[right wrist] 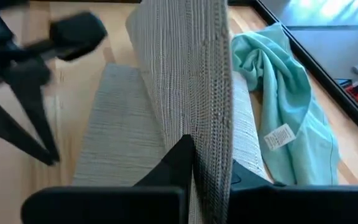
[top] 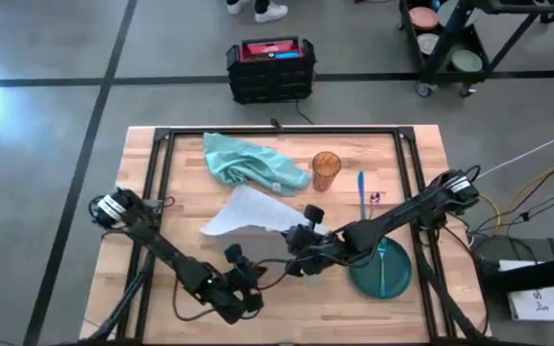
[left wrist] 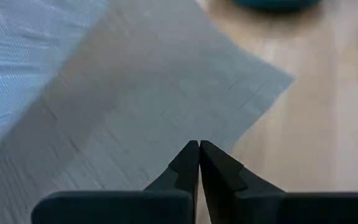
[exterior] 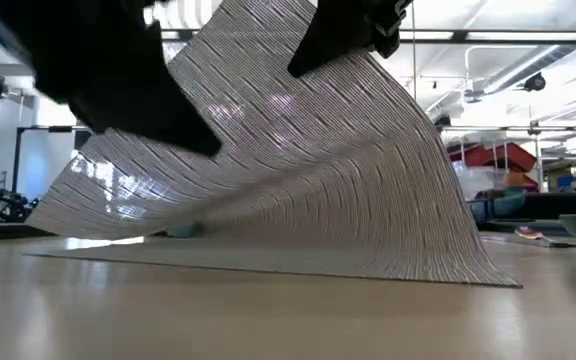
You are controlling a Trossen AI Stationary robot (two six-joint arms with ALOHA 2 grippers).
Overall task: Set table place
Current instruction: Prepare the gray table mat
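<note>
The grey woven placemat [top: 248, 213] sits in the middle of the table [top: 171, 274], bent up like a tent. The right gripper [right wrist: 194, 163] pinches its lifted edge. The left gripper [left wrist: 199, 163] is squeezed together, holding nothing, beside the mat.

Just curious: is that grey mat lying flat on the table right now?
No. The placemat is partly lifted and curved; the right gripper pinches one edge, and its far part rests on the table.

Grey woven placemat [top: 248, 213]; light teal napkin [top: 250, 163]; dark green plate [top: 381, 270]; amber cup [top: 325, 170]; pale plank table [top: 431, 159].
</note>
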